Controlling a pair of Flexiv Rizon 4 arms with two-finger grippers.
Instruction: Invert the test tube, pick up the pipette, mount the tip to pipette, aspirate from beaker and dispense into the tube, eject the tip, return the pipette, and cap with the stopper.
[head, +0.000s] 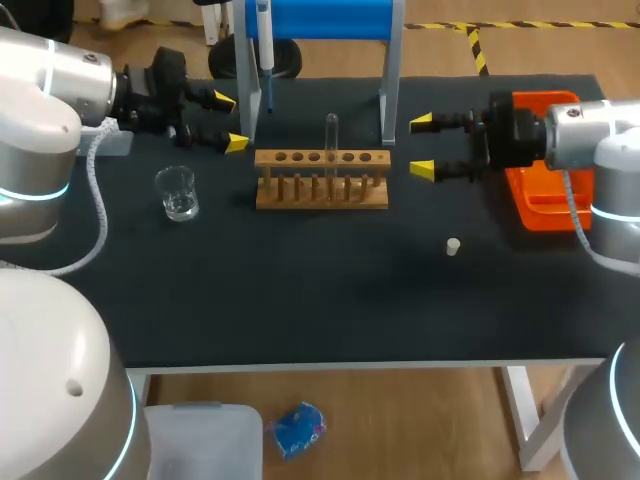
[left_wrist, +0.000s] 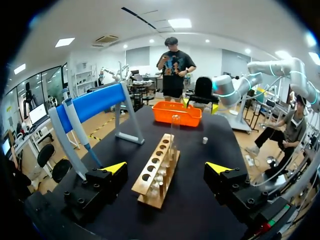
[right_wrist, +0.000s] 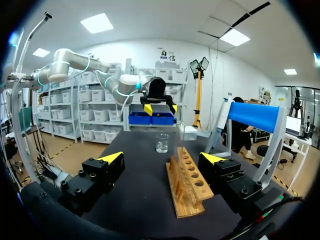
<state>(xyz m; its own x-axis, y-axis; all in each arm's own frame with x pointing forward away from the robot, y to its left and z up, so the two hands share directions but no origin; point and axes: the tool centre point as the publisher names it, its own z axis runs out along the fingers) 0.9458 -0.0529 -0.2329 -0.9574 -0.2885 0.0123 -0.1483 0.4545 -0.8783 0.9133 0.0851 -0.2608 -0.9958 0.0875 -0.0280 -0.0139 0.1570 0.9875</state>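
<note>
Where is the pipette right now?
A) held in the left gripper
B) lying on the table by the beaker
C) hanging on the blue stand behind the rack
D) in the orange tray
C: the pipette hangs from the blue stand behind the wooden rack, and both the left gripper and the right gripper are open and empty.

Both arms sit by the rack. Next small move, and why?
Probably ease the right jaws in toward the test tube to grip it above the rack. It stands in the rack, ungripped; right jaws and left jaws are both open and empty, and the pipette hangs on its stand.
</note>
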